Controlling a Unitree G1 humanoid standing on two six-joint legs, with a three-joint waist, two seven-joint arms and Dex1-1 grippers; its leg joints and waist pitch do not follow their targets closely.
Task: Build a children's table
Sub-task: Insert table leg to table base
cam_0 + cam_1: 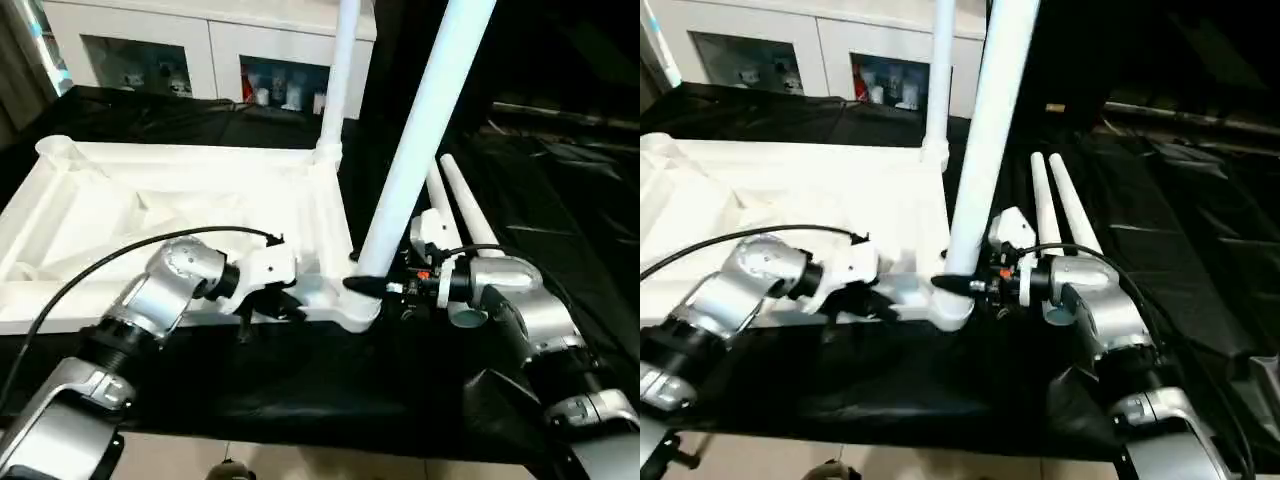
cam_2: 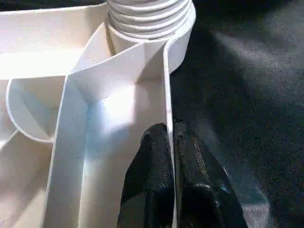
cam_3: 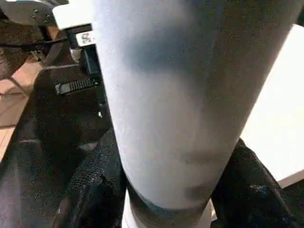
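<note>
right wrist view: right end effector (image 3: pixel 166 190) clamps a leg (image 3: pixel 180 95), top cut off; left end effector (image 2: pixel 171 175) pinches tabletop wall (image 2: pixel 167 85).

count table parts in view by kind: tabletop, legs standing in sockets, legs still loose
Tabletop: 1, underside up, the left gripper pinching its rim
Legs standing in corner sockets: 2, the far leg and the near leg, the right gripper around the near one
Loose legs on the black cloth: 2, first, second
Total: 5 parts
</note>
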